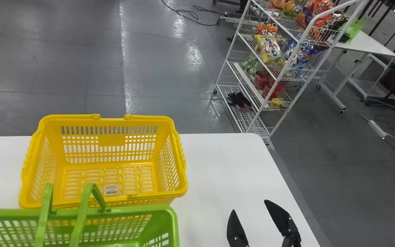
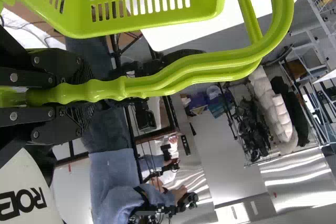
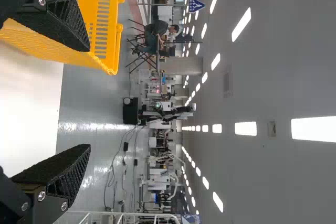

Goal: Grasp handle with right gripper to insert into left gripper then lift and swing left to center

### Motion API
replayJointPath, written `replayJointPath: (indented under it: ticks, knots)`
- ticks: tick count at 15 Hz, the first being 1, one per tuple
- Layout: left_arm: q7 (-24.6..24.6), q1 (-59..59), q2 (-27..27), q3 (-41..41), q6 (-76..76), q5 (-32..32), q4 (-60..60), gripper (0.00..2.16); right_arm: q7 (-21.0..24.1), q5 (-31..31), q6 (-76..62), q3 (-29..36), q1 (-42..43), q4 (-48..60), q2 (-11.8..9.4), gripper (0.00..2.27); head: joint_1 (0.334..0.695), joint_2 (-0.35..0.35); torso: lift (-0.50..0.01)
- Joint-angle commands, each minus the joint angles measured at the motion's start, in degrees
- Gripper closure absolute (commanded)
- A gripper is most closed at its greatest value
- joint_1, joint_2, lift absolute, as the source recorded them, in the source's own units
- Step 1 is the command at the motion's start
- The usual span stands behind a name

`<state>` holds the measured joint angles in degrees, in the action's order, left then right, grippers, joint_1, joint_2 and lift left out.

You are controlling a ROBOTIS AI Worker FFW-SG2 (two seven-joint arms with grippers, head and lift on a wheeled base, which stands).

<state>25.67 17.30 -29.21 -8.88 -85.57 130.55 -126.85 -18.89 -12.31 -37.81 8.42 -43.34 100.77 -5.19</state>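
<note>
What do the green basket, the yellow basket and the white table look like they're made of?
The green basket looks like glossy molded plastic: highlights run along its smooth handle. The yellow basket is likely molded plastic too, slightly shiny, with slots formed in its walls. The table has a smooth, white top, perhaps laminate or painted board.

The head view looks down past the right tool (image 1: pixel 249 206), wrist views closely along theirs; head and right share the yellow basket (image 1: pixel 111 140).

Up close are one green basket (image 1: pixel 174 224), one yellow basket (image 1: pixel 111 140), one table (image 1: pixel 225 164).
</note>
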Motion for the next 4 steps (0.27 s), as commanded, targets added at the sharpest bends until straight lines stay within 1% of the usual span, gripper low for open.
replayJointPath:
  ticks: [1, 4]
  knots:
    - [0.00, 0.37, -0.06, -0.09, -0.18, 0.05, 0.11, 1.97, 0.00, 0.00, 0.15, -0.16, 0.45, -0.39, 0.00, 0.17, 0.695, -0.350, -0.093]
    - [-0.18, 0.37, 0.03, -0.26, -0.18, 0.05, 0.11, 1.97, 0.00, 0.00, 0.33, -0.25, 0.71, -0.39, 0.09, 0.17, 0.695, -0.350, -0.093]
